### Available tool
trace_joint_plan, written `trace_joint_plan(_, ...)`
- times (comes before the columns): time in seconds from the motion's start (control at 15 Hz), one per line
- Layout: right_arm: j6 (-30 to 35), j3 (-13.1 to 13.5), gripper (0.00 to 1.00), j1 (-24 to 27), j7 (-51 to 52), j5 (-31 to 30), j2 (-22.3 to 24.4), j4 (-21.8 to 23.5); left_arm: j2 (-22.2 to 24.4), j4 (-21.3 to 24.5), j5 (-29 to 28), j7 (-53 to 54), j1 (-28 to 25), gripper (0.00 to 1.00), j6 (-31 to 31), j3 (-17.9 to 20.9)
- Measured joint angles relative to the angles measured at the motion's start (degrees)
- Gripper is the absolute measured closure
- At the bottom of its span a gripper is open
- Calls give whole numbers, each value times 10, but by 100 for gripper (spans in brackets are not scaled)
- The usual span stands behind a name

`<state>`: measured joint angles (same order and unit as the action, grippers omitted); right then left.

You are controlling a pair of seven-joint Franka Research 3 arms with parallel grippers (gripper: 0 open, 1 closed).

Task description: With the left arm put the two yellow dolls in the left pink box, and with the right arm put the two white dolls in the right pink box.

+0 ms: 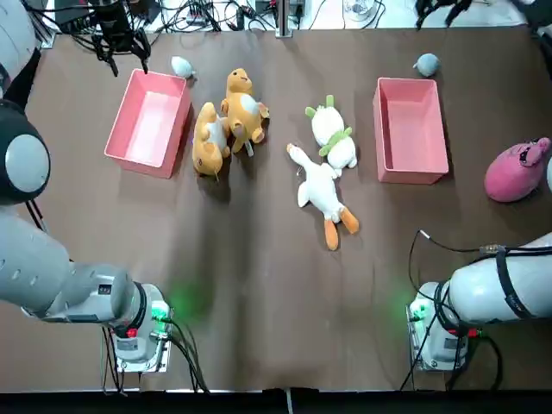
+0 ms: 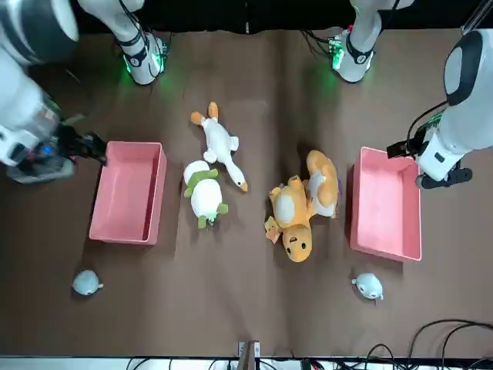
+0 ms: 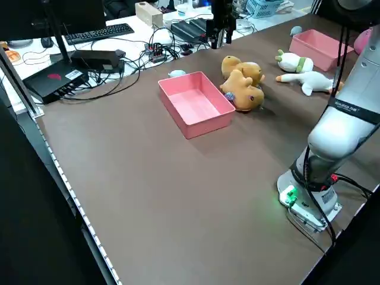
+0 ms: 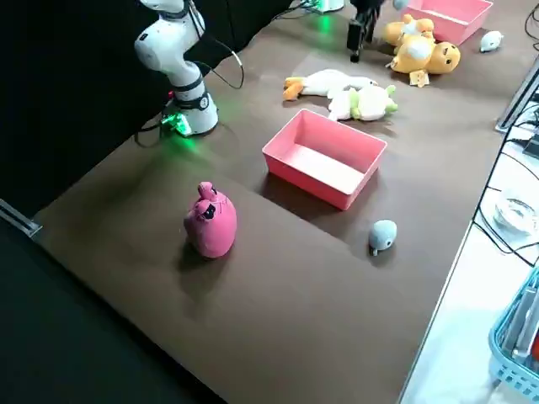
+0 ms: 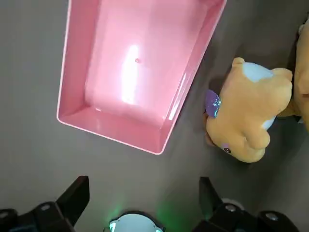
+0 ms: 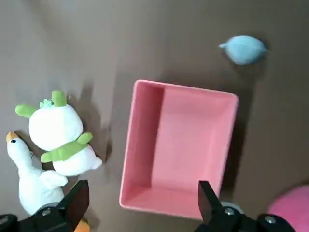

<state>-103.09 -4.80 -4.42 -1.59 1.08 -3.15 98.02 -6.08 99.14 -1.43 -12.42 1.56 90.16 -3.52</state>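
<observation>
Left gripper (image 1: 121, 47) hangs above the far edge of the left pink box (image 1: 148, 122), fingers spread wide and empty; right gripper (image 2: 86, 144) hovers high near the right pink box (image 1: 410, 129), fingers likewise apart.
Two yellow dolls (image 1: 226, 120) lie touching just beside the left box; two white dolls (image 1: 326, 164) lie between the boxes, nearer the right one. No legible writing shows.
</observation>
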Motion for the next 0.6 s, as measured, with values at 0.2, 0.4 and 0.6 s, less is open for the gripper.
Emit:
trace_joint_plan(0.2, -140, -1, 0, -42, 1, 0, -12, 102, -21, 0, 22, -25, 21, 0, -1, -6)
trace_joint_plan(0.4, -274, -2, 0, -93, 1, 0, -31, 188, -71, 0, 54, -111, 68, 0, 25, -10)
trace_joint_plan(0.6, -330, -2, 0, -135, 2, 0, -70, 215, -123, -2, 56, -148, 102, 0, 62, -11)
